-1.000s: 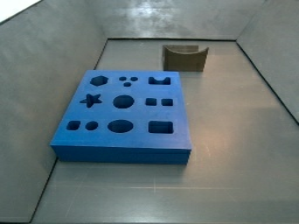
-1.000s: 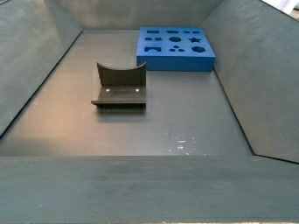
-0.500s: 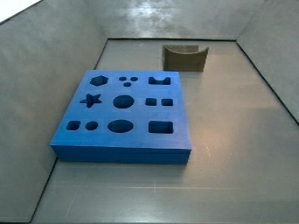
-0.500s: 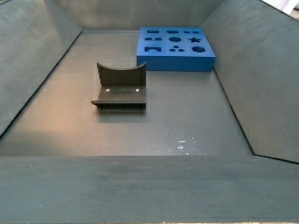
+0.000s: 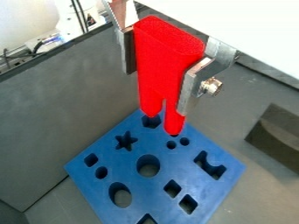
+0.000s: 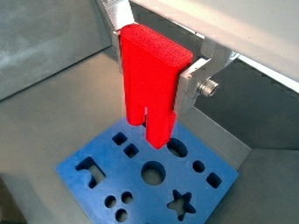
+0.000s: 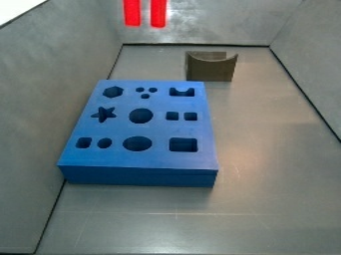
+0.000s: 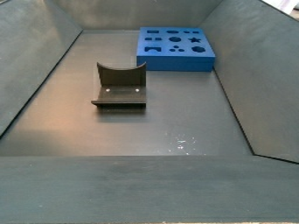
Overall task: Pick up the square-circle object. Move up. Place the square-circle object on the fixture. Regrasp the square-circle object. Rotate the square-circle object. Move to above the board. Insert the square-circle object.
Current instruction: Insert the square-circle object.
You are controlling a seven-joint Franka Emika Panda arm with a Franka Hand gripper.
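Note:
The square-circle object (image 5: 158, 61) is a long red piece with two prongs at its lower end. My gripper (image 5: 159, 77) is shut on it, the silver fingers (image 5: 193, 86) clamped on its sides, and holds it upright high above the blue board (image 5: 193, 179). Both wrist views show this: the gripper (image 6: 156, 68), the red piece (image 6: 149, 96) and the board (image 6: 205, 194) below. In a side view only the two red prongs (image 7: 144, 11) show at the top edge, behind the board (image 7: 134, 129). The other side view shows the board (image 8: 176, 63) but no gripper.
The dark fixture (image 7: 210, 65) stands on the floor behind the board, and it shows nearer in a side view (image 8: 119, 86) and in a wrist view (image 5: 274, 131). Sloping grey walls enclose the floor on all sides.
The red prongs have come into the side view at its top edge; before, neither piece nor gripper showed there. Board and fixture have not moved.

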